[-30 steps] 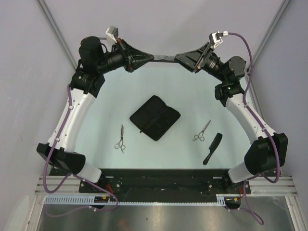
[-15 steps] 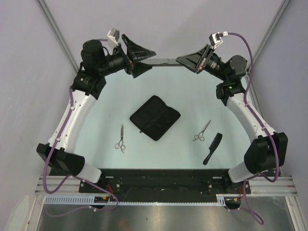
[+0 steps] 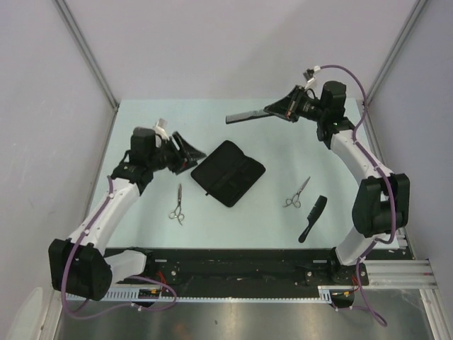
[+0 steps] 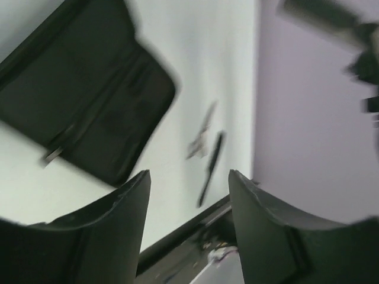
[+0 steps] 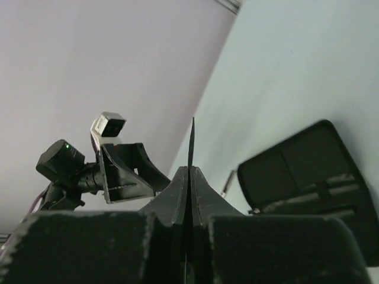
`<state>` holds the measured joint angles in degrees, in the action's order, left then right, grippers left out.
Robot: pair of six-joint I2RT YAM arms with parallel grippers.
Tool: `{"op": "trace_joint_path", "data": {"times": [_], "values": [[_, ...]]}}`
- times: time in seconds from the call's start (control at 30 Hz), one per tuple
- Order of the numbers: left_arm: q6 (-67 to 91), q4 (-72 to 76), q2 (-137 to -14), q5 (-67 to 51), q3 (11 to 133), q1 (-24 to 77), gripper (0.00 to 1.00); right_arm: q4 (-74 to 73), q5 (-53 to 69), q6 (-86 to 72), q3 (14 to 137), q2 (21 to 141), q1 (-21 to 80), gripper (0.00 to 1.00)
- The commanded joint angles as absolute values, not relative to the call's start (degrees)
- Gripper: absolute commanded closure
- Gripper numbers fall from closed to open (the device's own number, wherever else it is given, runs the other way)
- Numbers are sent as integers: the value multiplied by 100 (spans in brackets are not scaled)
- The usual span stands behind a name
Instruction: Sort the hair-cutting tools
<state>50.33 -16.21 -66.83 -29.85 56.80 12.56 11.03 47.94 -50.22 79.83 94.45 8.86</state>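
In the foreground, the handled comb, right scissors and left scissors are lying flat. The scissors look like slick, thin steel, likely best pinched at the pivot. Beside the case the left gripper is gaping wide; beyond, the right gripper is clamping one end of the stiff, light long comb.

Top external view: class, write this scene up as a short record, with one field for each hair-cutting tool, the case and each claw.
long narrow comb: gripped at one end by the right claw, at the far side
right claw: shut on the long narrow comb
left claw: open, empty, by the case's left edge
case: lying flat, central
left scissors: lying near-left of the case
right scissors: lying right of the case
handled comb: lying just right of the right scissors, apart
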Motion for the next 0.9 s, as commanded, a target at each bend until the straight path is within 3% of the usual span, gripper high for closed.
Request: {"op": "trace_joint_path", "data": {"times": [0.0,0.27,0.4,0.57,0.67,0.87], "values": [[4334,-1802,-6609,-2146,4740,1230,46,510,4904,-3973,8033,9877,896,100],[4096,-1328,-7215,-1433,4552,1274,50,913,5430,-3533,8033,10801,888,100],[4113,-1108,-7934,-1284,4781,1283,51,2096,6090,-3875,8024,11398,888,100],[4061,-994,-8674,-1134,5035,1283,60,3331,6740,-4465,8190,12014,888,100],[3964,-1002,-9130,-1178,5246,1283,65,3165,7039,-4256,8550,12357,888,100],[3850,-1011,-9745,-1213,5563,1283,69,22,6496,-2025,9622,12805,896,100]]}}
